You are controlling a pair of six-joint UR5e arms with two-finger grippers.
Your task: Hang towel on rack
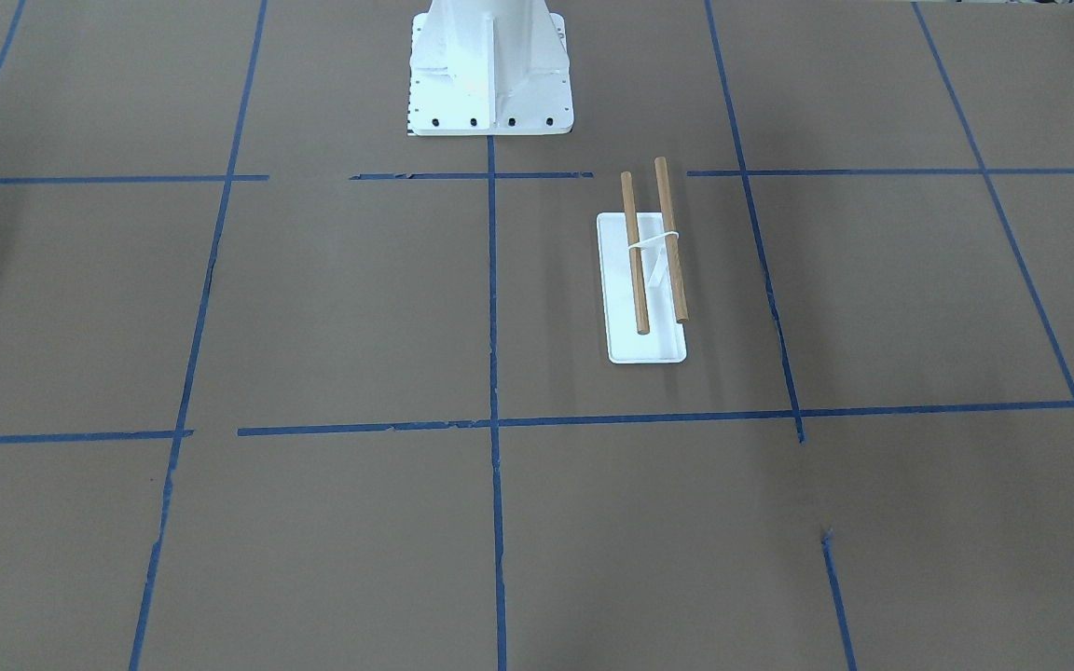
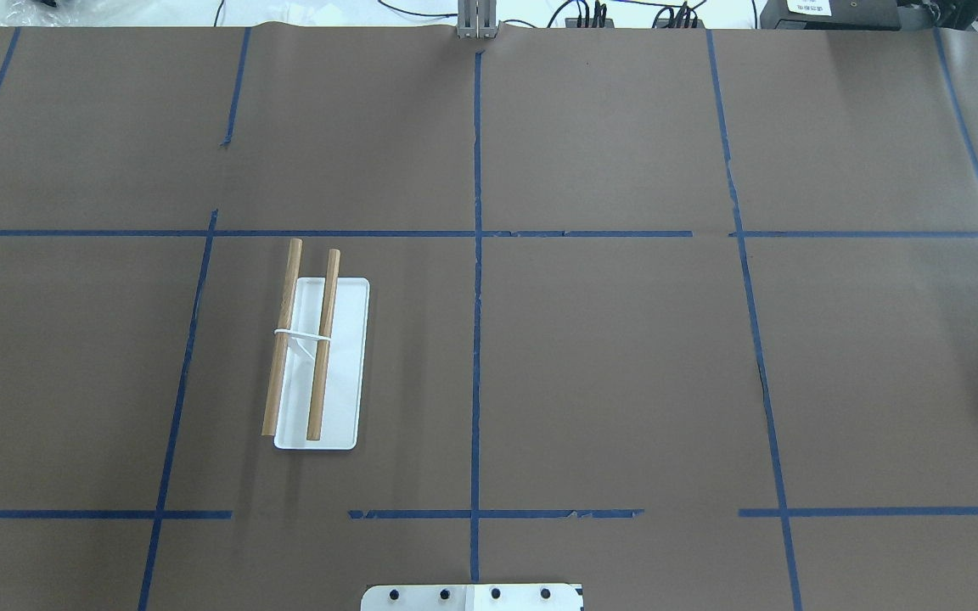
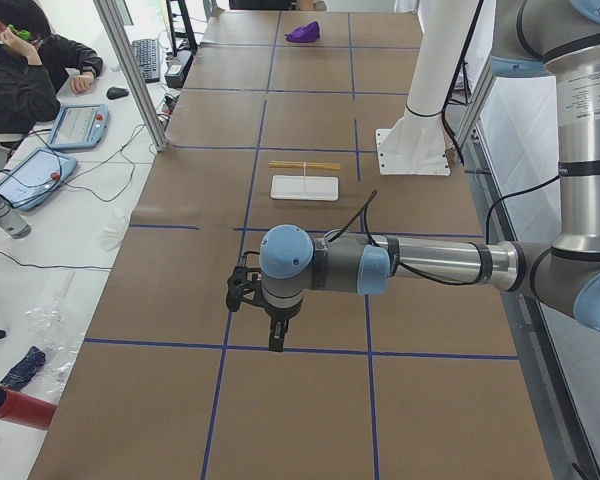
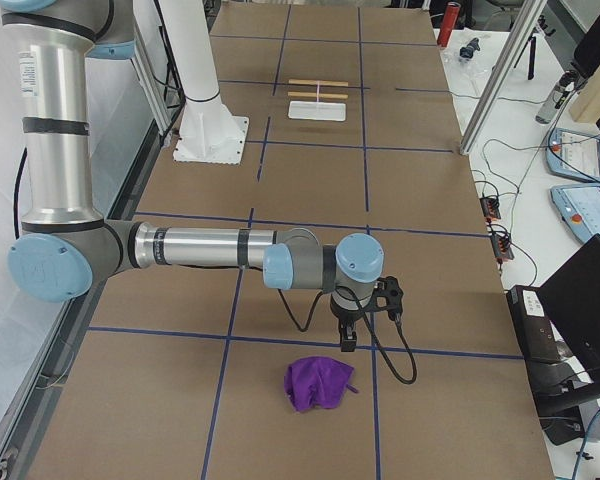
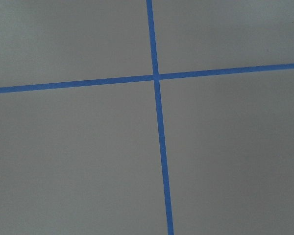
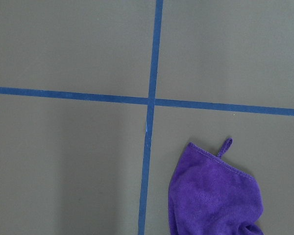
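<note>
The purple towel (image 4: 318,384) lies crumpled on the brown table at the robot's right end. It also shows in the right wrist view (image 6: 215,196), loop tag up, and far away in the exterior left view (image 3: 303,33). The rack (image 1: 646,280), a white base with two wooden dowels, stands bare on the robot's left half (image 2: 319,356), (image 3: 305,185), (image 4: 317,105). My right gripper (image 4: 348,343) hangs just above and beside the towel; I cannot tell if it is open. My left gripper (image 3: 277,340) hangs over bare table near a tape cross; I cannot tell its state either.
The large white bolted pedestal (image 1: 490,75) stands at the robot's side of the table, near the rack. Blue tape lines grid the table (image 2: 476,339). An operator (image 3: 20,60) sits past the table's far edge with tablets and cables.
</note>
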